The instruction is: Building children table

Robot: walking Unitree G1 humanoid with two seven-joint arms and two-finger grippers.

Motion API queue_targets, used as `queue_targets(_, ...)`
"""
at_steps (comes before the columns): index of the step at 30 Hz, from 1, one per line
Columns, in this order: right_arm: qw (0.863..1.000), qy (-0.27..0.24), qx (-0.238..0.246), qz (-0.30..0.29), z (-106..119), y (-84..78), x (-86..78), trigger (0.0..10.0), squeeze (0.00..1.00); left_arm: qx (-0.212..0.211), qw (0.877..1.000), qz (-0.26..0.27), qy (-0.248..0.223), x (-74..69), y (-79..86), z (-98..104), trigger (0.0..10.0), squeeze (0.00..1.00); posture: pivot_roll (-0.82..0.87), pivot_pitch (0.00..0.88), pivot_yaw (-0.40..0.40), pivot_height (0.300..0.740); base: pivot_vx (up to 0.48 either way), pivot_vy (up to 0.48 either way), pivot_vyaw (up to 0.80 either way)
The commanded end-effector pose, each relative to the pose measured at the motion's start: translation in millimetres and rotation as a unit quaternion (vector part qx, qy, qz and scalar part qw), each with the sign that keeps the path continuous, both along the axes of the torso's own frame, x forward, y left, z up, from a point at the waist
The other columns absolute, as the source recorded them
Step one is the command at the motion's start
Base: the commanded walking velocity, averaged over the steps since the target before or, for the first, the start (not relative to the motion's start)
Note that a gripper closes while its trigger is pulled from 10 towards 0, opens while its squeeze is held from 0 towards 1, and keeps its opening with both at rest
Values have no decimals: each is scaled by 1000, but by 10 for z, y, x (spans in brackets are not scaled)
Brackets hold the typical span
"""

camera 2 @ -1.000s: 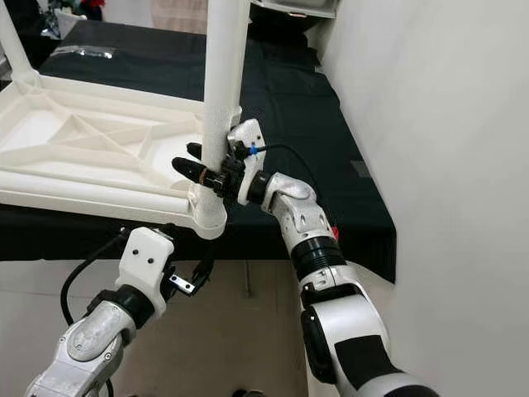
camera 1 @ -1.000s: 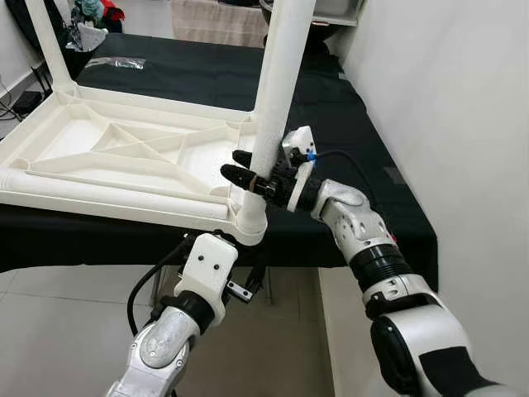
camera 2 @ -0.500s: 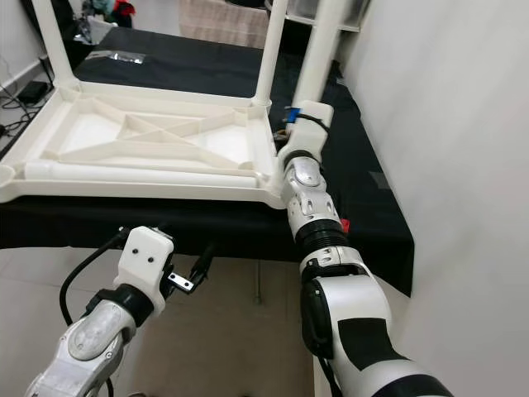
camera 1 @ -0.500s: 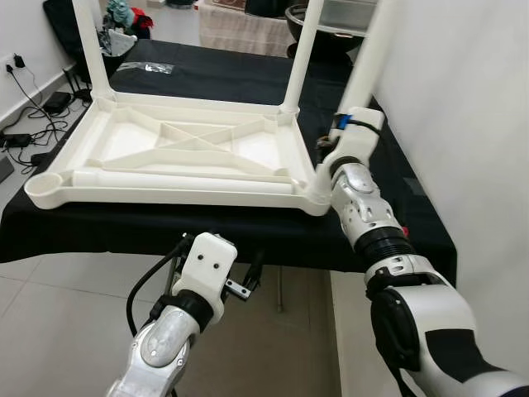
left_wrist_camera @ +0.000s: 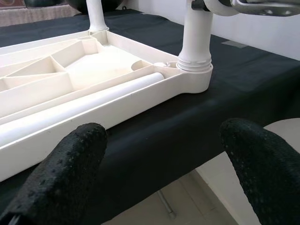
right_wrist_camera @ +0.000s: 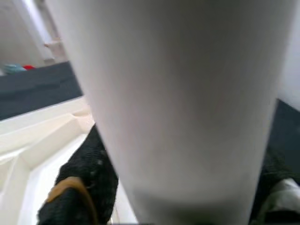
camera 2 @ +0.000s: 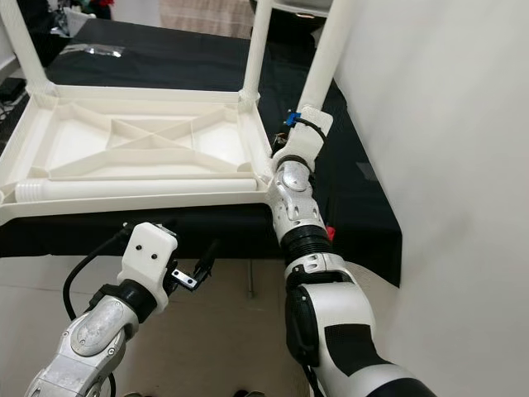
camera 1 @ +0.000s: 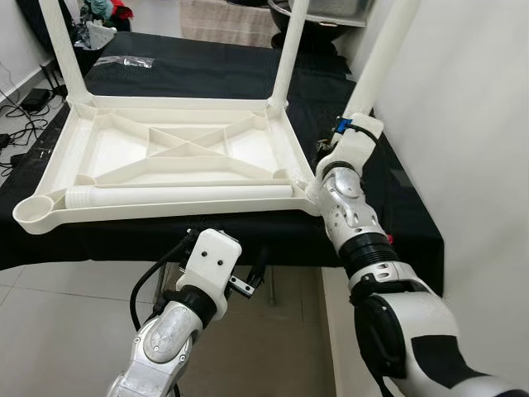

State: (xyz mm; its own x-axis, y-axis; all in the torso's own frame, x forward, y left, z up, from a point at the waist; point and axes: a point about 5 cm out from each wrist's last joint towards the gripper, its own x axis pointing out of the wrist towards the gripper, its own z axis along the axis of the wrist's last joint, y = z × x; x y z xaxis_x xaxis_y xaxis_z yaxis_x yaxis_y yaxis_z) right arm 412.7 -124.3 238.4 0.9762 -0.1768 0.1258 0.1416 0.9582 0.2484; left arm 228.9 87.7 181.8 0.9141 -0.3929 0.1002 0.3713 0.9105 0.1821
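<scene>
A black-draped surface stands against a white wall over pale floor tiles. The upturned white tabletop lies along its near edge with three legs upright and a fourth leg lying inside. The right gripper clasps the near-right corner leg. The left gripper hangs below the edge, jaws wide and empty.

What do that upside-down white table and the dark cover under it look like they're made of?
The upside-down white children's table looks like moulded plastic: matte, one colour, with cast ribs and round leg sockets. The black cover seems to be thin cloth, matte and draping over the edge. The right end effector is at the white tubular leg, likely plastic too.
</scene>
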Motion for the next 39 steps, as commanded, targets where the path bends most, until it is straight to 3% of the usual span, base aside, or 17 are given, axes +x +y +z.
queue_targets(1, 1000, -19, -14, 21, 14, 22, -10, 10000, 0, -4, 1000, -11, -6, -23, -37, 22, 10000, 0, 117, 154, -155, 740, 0, 0, 0)
queue_targets(10, 964, -60, -67, 250, 20, 66, -30, 10000, 0, -3, 1000, -13, -8, -23, -43, 24, 10000, 0, 120, 147, -156, 740, 0, 0, 0)
queue_targets(12, 928, -78, -67, 359, 39, 114, -95, 10000, 0, -4, 1000, -14, -9, -28, -45, 29, 10000, 0, 122, 144, -155, 740, 0, 0, 0)
queue_targets(14, 928, -78, -67, 359, 39, 114, -95, 10000, 0, -4, 1000, -14, -9, -28, -45, 29, 10000, 0, 122, 144, -155, 740, 0, 0, 0)
queue_targets(16, 862, -90, -77, 493, 33, 201, -239, 10000, 0, -6, 1000, -19, -12, -38, -55, 41, 10000, 0, 122, 142, -154, 740, 0, 0, 0)
queue_targets(17, 862, -90, -77, 493, 33, 201, -239, 10000, 0, -6, 1000, -19, -12, -38, -55, 41, 10000, 0, 122, 142, -154, 740, 0, 0, 0)
queue_targets(18, 832, -85, -84, 541, 6, 240, -306, 10000, 0, -7, 1000, -22, -12, -43, -62, 45, 10000, 0, 122, 141, -156, 740, 0, 0, 0)
queue_targets(19, 832, -85, -84, 541, 6, 240, -306, 10000, 0, -7, 1000, -22, -12, -43, -62, 45, 10000, 0, 122, 141, -156, 740, 0, 0, 0)
queue_targets(20, 804, -81, -98, 580, -32, 293, -369, 10000, 0, -8, 1000, -23, -13, -47, -67, 48, 10000, 0, 124, 140, -156, 740, 0, 0, 0)
queue_targets(24, 769, -74, -110, 625, -122, 409, -458, 10000, 0, -9, 1000, -25, -12, -55, -80, 45, 10000, 0, 126, 140, -159, 740, 0, 0, 0)
queue_targets(25, 762, -74, -117, 632, -160, 456, -472, 7765, 0, -9, 1000, -25, -12, -57, -83, 43, 10000, 0, 126, 140, -159, 740, 0, 0, 0)
queue_targets(26, 773, -69, -125, 618, -193, 494, -448, 0, 0, -9, 1000, -26, -12, -61, -85, 43, 10000, 0, 125, 139, -158, 740, 0, 0, 0)
queue_targets(30, 845, -63, -123, 516, -171, 507, -281, 0, 0, -8, 1000, -26, -13, -61, -84, 46, 10000, 0, 125, 138, -160, 740, 0, 0, 0)
queue_targets(31, 845, -63, -123, 516, -171, 507, -281, 0, 0, -8, 1000, -26, -13, -61, -84, 46, 10000, 0, 125, 138, -160, 740, 0, 0, 0)
queue_targets(34, 907, -36, -111, 404, -137, 387, -137, 0, 0, -8, 1000, -23, -15, -53, -77, 48, 10000, 0, 121, 138, -159, 740, 0, 0, 0)
queue_targets(35, 907, -36, -111, 404, -137, 387, -137, 0, 0, -8, 1000, -23, -15, -53, -77, 48, 10000, 0, 121, 138, -159, 740, 0, 0, 0)
queue_targets(39, 986, 37, -83, 138, -125, -74, 28, 0, 0, -6, 1000, -22, -17, -47, -72, 49, 10000, 0, 117, 140, -157, 740, 0, 0, 0)
